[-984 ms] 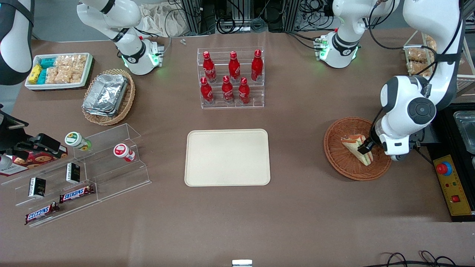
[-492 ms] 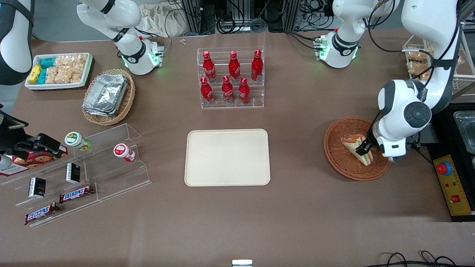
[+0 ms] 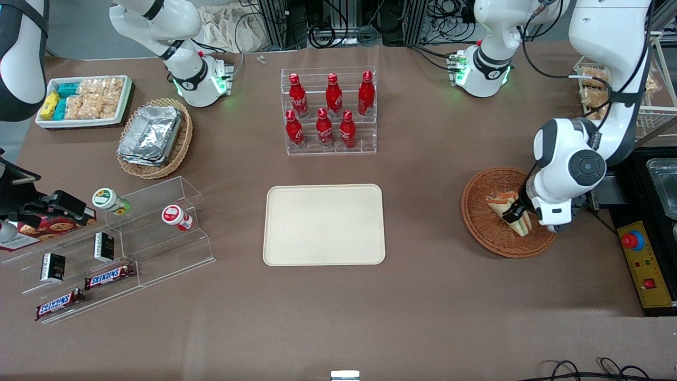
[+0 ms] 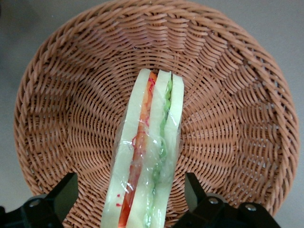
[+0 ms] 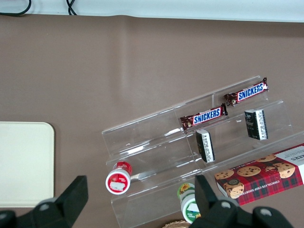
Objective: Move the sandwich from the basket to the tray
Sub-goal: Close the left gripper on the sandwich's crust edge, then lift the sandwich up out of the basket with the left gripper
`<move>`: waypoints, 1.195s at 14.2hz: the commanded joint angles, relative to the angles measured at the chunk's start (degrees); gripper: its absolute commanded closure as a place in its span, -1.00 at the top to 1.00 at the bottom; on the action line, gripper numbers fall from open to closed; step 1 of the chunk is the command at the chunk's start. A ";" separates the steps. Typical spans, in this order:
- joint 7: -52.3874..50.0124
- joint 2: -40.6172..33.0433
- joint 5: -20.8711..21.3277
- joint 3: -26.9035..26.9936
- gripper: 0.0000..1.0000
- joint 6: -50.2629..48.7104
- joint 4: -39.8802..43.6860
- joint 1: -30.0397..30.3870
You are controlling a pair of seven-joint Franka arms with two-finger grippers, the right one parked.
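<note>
The wrapped triangular sandwich [image 3: 505,209] lies on edge in the round reddish-brown wicker basket [image 3: 484,225], toward the working arm's end of the table. In the left wrist view the sandwich [image 4: 147,156] shows pale bread with an orange-red and a green filling layer, inside the basket [image 4: 228,85]. My left gripper [image 3: 515,214] is above the basket with its black fingers [image 4: 64,192] open, one on each side of the sandwich, with gaps between them and the bread. The cream-beige tray [image 3: 324,224] lies flat at the table's middle and holds nothing.
A clear rack of red bottles [image 3: 329,111] stands farther from the front camera than the tray. A tan basket of foil containers [image 3: 154,137], a white snack bin [image 3: 84,100] and a clear shelf with snacks [image 3: 113,248] lie toward the parked arm's end. A yellow control box [image 3: 648,264] sits beside the basket.
The left arm's wrist has shifted a little toward the tray and lowered over the sandwich. The sandwich and basket have not moved.
</note>
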 commanded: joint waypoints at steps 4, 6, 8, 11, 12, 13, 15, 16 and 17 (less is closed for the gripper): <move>-2.25 0.45 1.97 -0.17 -0.39 3.42 -1.50 0.08; -2.25 0.36 1.97 -0.17 -1.00 3.42 -1.33 0.08; -2.16 0.10 1.97 -0.26 -1.00 2.99 -0.80 0.00; -1.82 -0.69 2.06 -0.52 -1.00 -3.57 3.22 -0.44; -1.29 -1.13 2.41 -0.96 -1.00 -8.74 6.29 -0.44; -1.11 -1.22 2.41 -1.31 -1.00 -13.93 9.89 -0.36; -0.59 -1.22 2.41 -2.62 -1.00 -23.16 16.74 -0.27; 1.24 -1.22 2.33 -3.07 -1.00 -27.47 20.00 -0.27; 3.96 -1.22 2.24 -3.25 -1.00 -31.95 23.34 -0.27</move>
